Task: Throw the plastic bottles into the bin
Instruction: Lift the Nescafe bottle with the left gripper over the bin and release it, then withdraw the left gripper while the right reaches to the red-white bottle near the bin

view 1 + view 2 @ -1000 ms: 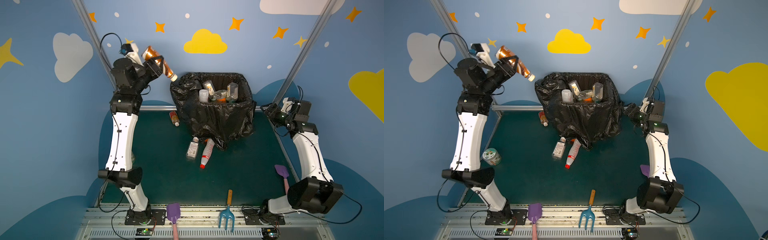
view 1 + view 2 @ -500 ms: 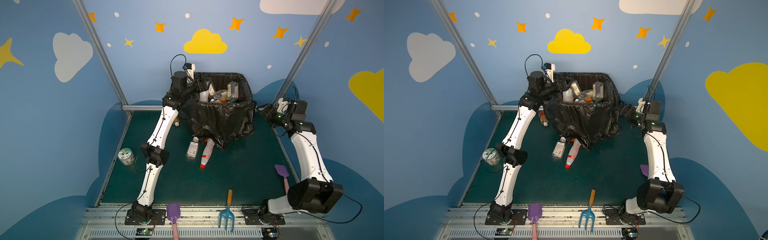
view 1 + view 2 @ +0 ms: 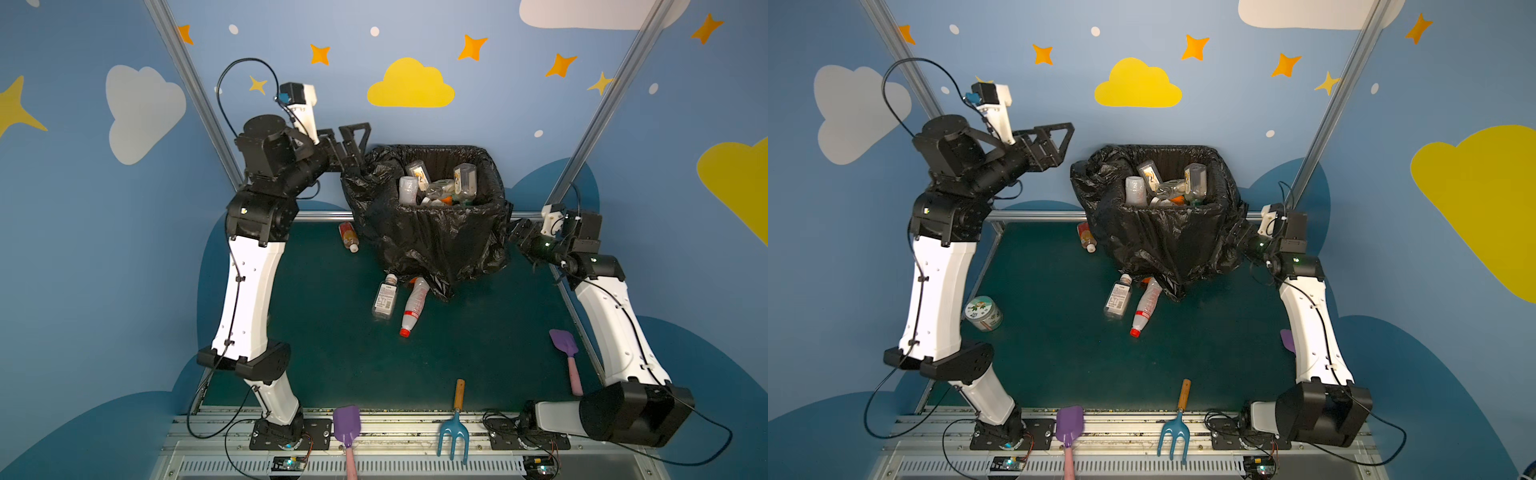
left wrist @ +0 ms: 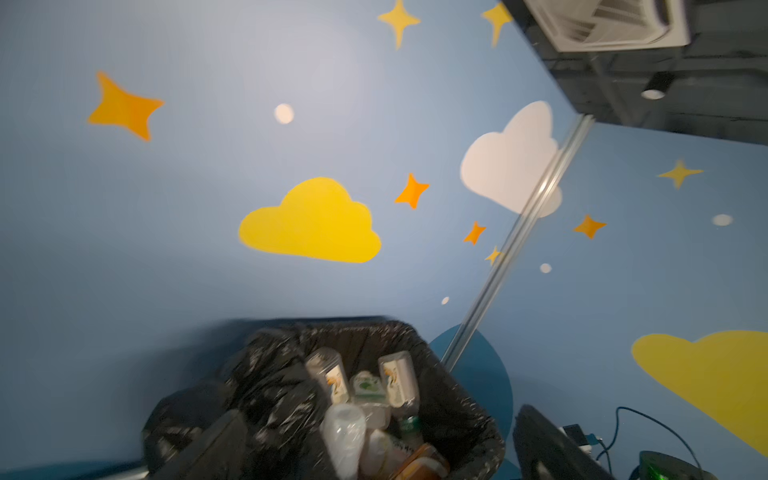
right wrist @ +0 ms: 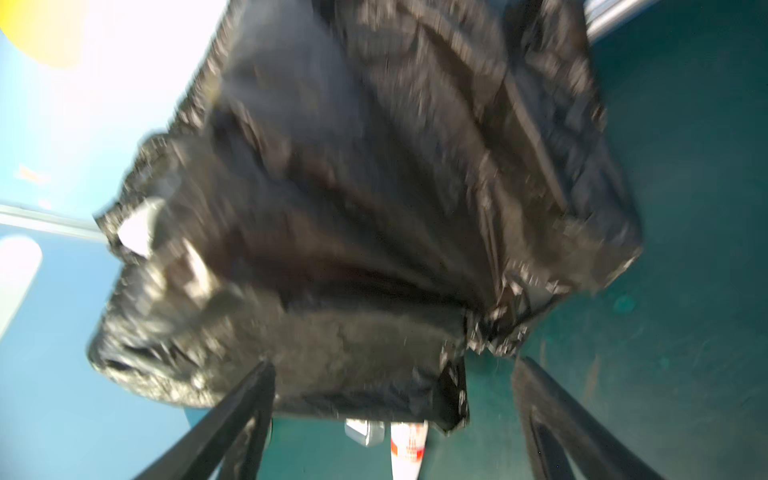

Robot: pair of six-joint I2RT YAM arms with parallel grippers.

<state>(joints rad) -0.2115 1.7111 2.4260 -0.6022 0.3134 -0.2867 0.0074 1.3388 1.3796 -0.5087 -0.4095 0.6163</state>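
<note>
The bin (image 3: 432, 241) (image 3: 1163, 245), lined with a black bag, stands at the back with several plastic bottles (image 3: 436, 183) (image 4: 345, 432) piled inside. Three more bottles lie on the green floor: an orange one (image 3: 348, 237) by the bin's left side, and a clear one (image 3: 384, 297) and a white red-capped one (image 3: 415, 305) (image 5: 409, 449) in front. My left gripper (image 3: 353, 139) (image 3: 1054, 143) (image 4: 378, 415) hangs open and empty above the bin's left rim. My right gripper (image 3: 519, 232) (image 5: 392, 374) is open, close against the bag's right side.
A squat jar (image 3: 983, 313) sits by the left arm. Purple shovels (image 3: 347, 424) (image 3: 565, 351) and a blue rake (image 3: 455, 432) lie near the front rail and right edge. Metal frame posts (image 3: 590, 124) rise behind both arms.
The left gripper held an orange bottle high at the left, swung over the bin and opened. It has now drawn back up and left, empty. The right arm barely moved.
</note>
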